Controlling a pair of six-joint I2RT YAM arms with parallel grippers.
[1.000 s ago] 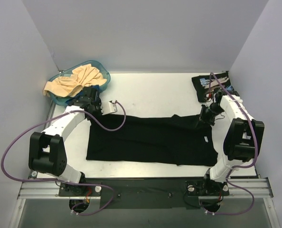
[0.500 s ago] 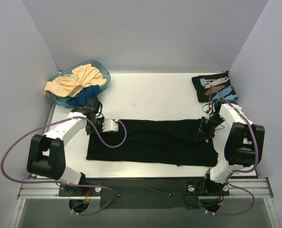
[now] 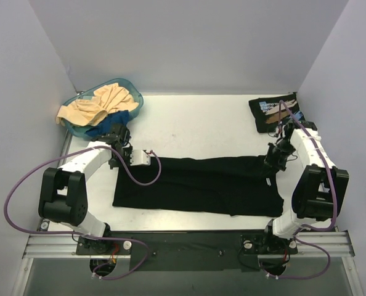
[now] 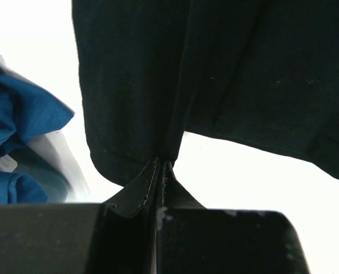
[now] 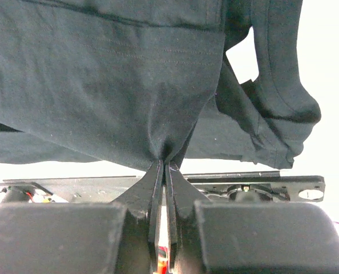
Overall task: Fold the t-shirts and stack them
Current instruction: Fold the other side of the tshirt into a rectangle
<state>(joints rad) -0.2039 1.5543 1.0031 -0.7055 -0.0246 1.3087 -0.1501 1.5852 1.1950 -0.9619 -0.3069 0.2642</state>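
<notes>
A plain black t-shirt (image 3: pixel 195 184) lies stretched across the table's middle. My left gripper (image 3: pixel 119 159) is shut on its far left edge; the left wrist view shows the black cloth (image 4: pixel 135 103) pinched between the fingertips. My right gripper (image 3: pixel 271 161) is shut on its far right edge; the right wrist view shows the cloth (image 5: pixel 112 85) bunched into the shut jaws. A folded black printed t-shirt (image 3: pixel 275 111) lies at the back right. A beige t-shirt (image 3: pixel 100 103) and a dark blue one (image 3: pixel 109 126) sit in the basin.
A translucent teal basin (image 3: pixel 134 98) stands at the back left, close behind my left arm. The blue cloth and basin rim also show in the left wrist view (image 4: pixel 21 125). White walls enclose the table on three sides.
Both grippers have moved toward the near side and then back a little while holding the black shirt's far edge. The shirt is now narrower front to back and pulled straighter.
</notes>
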